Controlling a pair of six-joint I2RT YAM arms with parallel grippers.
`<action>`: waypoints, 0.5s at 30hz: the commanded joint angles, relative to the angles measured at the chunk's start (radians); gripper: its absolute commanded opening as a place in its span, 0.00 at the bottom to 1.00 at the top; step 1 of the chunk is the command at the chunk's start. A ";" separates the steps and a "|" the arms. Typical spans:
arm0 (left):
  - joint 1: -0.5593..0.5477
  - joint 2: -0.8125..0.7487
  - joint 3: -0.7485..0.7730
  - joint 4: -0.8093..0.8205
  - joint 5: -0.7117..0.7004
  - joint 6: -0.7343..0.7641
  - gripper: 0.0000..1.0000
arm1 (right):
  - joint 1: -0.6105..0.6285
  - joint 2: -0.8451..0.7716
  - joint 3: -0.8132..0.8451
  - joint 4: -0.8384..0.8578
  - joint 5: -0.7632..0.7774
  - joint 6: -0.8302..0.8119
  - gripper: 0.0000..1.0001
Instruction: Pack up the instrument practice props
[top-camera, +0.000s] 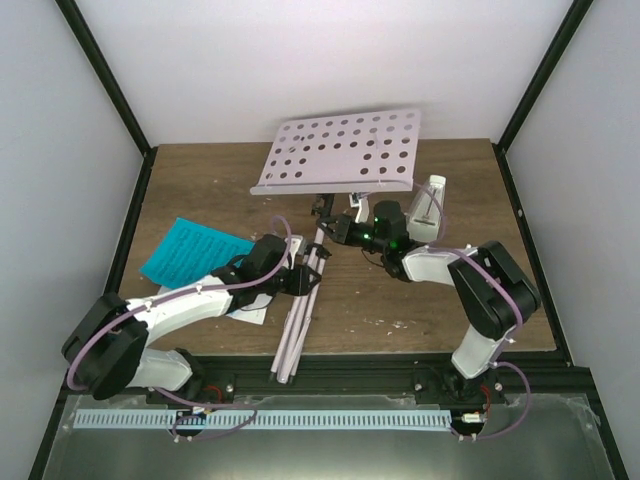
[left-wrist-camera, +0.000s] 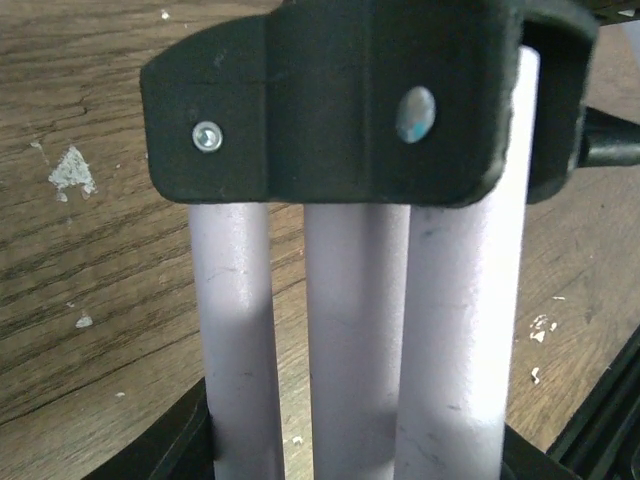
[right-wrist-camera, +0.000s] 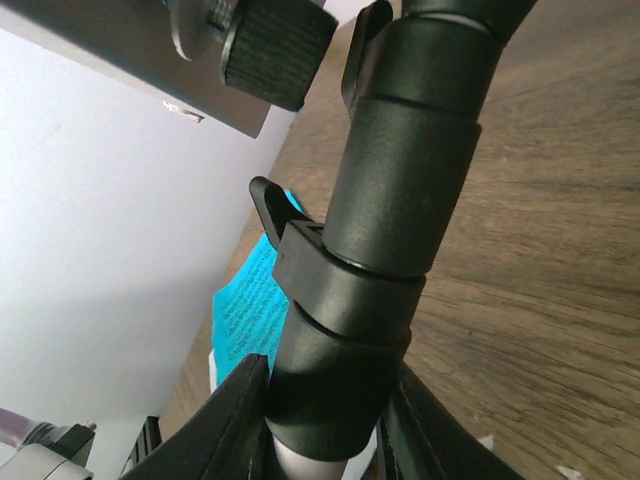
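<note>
The music stand lies tipped on the wooden table, its perforated desk (top-camera: 340, 150) raised at the back and its folded legs (top-camera: 297, 330) pointing toward the front edge. My left gripper (top-camera: 305, 278) is shut around the three pale leg tubes (left-wrist-camera: 350, 330), just below their black hub (left-wrist-camera: 340, 100), with a finger (left-wrist-camera: 165, 450) against the outer tube. My right gripper (top-camera: 345, 232) is shut on the stand's black collar (right-wrist-camera: 360, 300) under the desk. The teal booklet (top-camera: 190, 250) (right-wrist-camera: 250, 300) lies flat at the left. The white metronome (top-camera: 432, 200) stands at the right, behind my right arm.
White walls and black frame posts (top-camera: 110, 90) close in the table on three sides. A black rail (top-camera: 350, 372) runs along the front edge. A black clamp knob (right-wrist-camera: 275, 40) sits under the stand's desk. Loose white sheets (top-camera: 250, 312) lie under my left arm.
</note>
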 joint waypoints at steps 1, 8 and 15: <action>0.033 0.028 0.028 0.110 -0.086 0.030 0.00 | -0.052 0.038 -0.016 0.113 0.138 -0.252 0.32; 0.042 0.084 0.014 0.154 -0.085 0.003 0.00 | -0.053 0.086 -0.051 0.189 0.117 -0.271 0.48; 0.052 0.105 0.004 0.161 -0.102 -0.018 0.00 | -0.054 0.098 -0.071 0.218 0.115 -0.284 0.54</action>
